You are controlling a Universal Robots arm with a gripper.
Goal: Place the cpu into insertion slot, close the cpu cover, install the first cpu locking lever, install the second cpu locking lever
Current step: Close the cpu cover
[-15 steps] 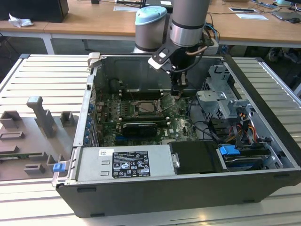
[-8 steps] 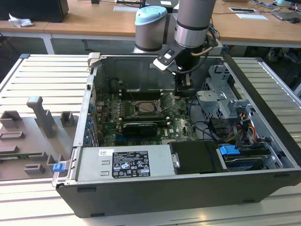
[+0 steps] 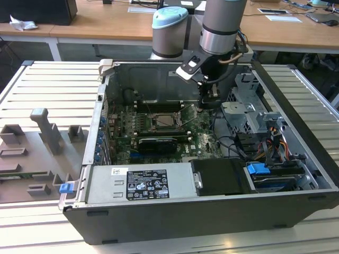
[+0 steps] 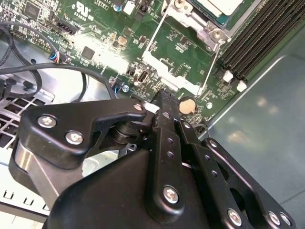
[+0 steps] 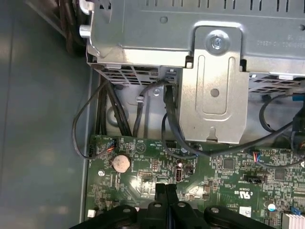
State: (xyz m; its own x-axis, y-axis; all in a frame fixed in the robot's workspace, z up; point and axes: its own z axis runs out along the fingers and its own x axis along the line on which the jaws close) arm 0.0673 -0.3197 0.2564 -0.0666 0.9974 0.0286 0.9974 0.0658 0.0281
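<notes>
Pale beige cpu [image 3: 163, 121] lies flat in the socket [image 3: 176, 119], and there's the silvery cover [image 4: 204, 23]. Can't tell if that cover is fully down. In the exterior view it's at roughly 8 o'clock from my gripper [image 3: 210, 100], well apart. My fingertips [image 5: 161, 193] are pressed together on nothing, hovering near the green board [image 5: 224, 167] just beside the coin cell [image 5: 120, 163], drive cage [image 3: 241, 114] at 4 o'clock of me. Handling guess: the chip is light, stiff, fragile and slick on top, so edges only, no face pressure. Cover is thin springy sheet; push near its free edge. Lever wire [image 4: 153, 33] looks like stiff spring steel, thin and slippery. I'd take it at the bent end, where leverage is best.
</notes>
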